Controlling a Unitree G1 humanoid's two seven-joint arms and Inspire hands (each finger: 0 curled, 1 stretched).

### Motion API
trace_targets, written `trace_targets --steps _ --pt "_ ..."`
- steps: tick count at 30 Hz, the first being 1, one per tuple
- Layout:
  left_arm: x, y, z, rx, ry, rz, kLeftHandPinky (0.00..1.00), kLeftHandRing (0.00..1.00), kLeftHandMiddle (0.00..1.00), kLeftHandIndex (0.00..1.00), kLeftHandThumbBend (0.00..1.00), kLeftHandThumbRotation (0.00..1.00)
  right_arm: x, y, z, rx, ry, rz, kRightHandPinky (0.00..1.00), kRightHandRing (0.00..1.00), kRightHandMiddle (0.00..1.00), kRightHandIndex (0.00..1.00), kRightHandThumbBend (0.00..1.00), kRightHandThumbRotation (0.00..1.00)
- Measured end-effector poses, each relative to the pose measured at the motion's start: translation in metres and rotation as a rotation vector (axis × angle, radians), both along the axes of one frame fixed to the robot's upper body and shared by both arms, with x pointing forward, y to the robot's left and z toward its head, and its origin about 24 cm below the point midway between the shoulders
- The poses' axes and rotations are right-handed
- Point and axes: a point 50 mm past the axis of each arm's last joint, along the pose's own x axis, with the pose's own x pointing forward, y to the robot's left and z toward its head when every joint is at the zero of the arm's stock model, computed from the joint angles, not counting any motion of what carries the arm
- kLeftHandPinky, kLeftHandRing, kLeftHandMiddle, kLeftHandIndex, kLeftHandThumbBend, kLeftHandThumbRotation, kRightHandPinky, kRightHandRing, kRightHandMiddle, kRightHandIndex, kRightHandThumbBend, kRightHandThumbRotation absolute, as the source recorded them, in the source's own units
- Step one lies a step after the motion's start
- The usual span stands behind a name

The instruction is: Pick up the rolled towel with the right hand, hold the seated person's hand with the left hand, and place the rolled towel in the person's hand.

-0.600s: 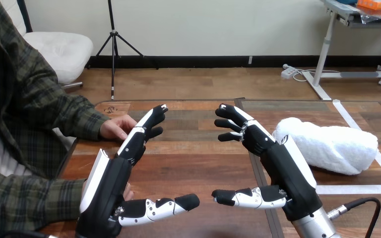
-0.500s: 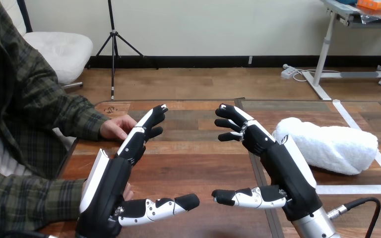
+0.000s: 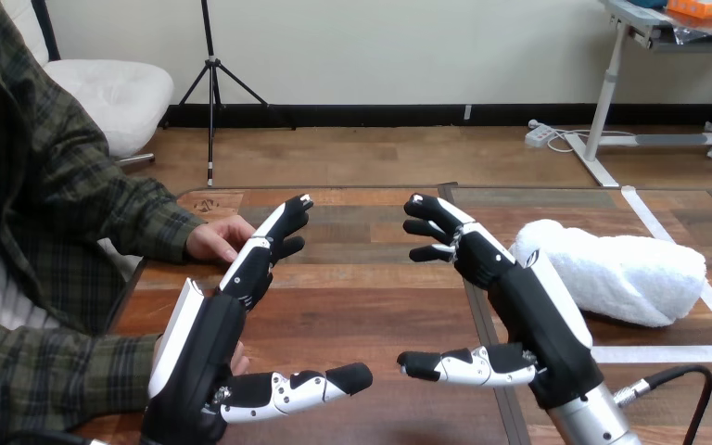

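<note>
"Where's the rolled towel (image 3: 612,273)?"

"Lying on the surface (image 3: 362,306) at about two o'clock, just beside the right hand (image 3: 528,315)."

"Has either hand got anything?"

"No. The left hand (image 3: 209,357) and the right hover palms facing, fingers straight and apart, both empty."

"And the person's hand (image 3: 218,238)?"

"At ten o'clock, resting on the surface just beyond the left fingertips."

"Any writing?"

"A small dark mark (image 3: 206,205) at eleven o'clock, too small to read."
</note>
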Motion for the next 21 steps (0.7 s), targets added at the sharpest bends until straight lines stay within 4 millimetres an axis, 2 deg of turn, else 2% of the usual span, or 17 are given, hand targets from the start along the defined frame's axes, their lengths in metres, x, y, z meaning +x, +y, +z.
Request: trace_targets --steps 21 --pt "0.0 0.0 0.0 -0.002 0.0 0.001 0.87 0.93 0.95 0.92 0.94 0.3 0.017 -0.01 0.017 -0.061 -0.057 -0.006 0.76 0.87 0.89 0.89 1.0 0.37"
